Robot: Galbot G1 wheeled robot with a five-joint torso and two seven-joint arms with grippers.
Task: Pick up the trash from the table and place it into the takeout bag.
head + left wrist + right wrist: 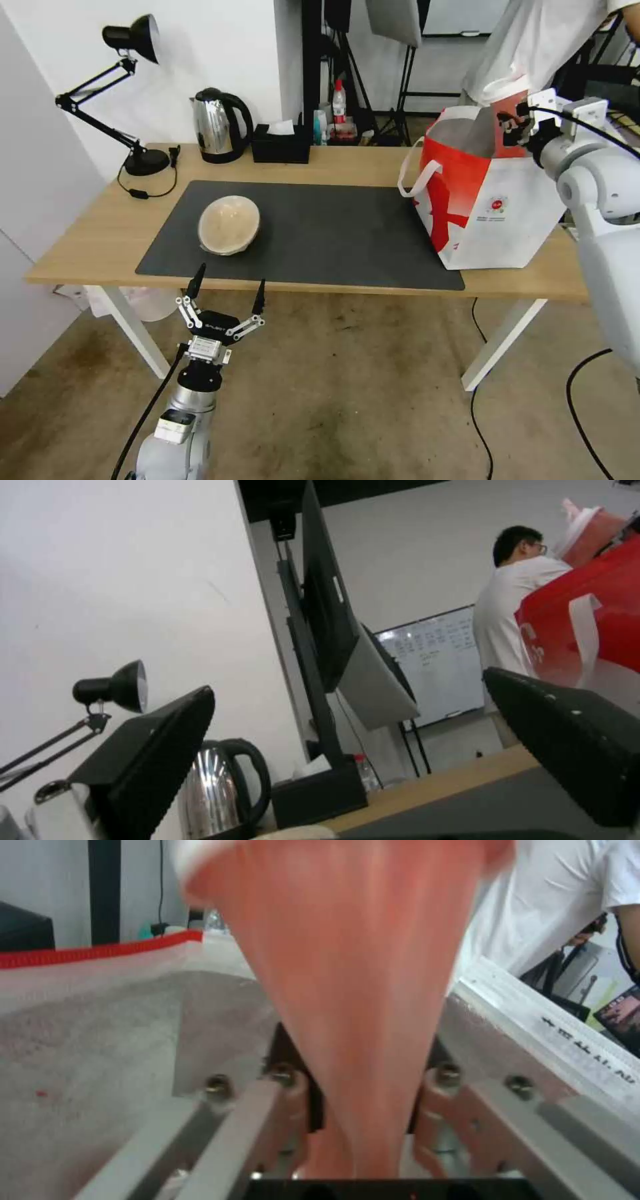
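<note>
My right gripper (512,127) is opening around the red cup (505,110) with its white lid, over the open top of the takeout bag (507,220) at the table's right end. In the right wrist view the cup (360,965) fills the space between the fingers (287,1080), with the bag's foil lining (100,1040) beneath. A round tan lidded bowl (229,225) lies on the dark grey mat (333,233) at its left. My left gripper (230,280) stands open just off the table's (100,233) front edge, below the bowl, with nothing in it.
A steel kettle (217,127), a black tissue box (280,143) and a black desk lamp (133,100) stand along the table's back edge. Cables run over the floor by the right table leg (500,347). Tripods and stands crowd the room behind.
</note>
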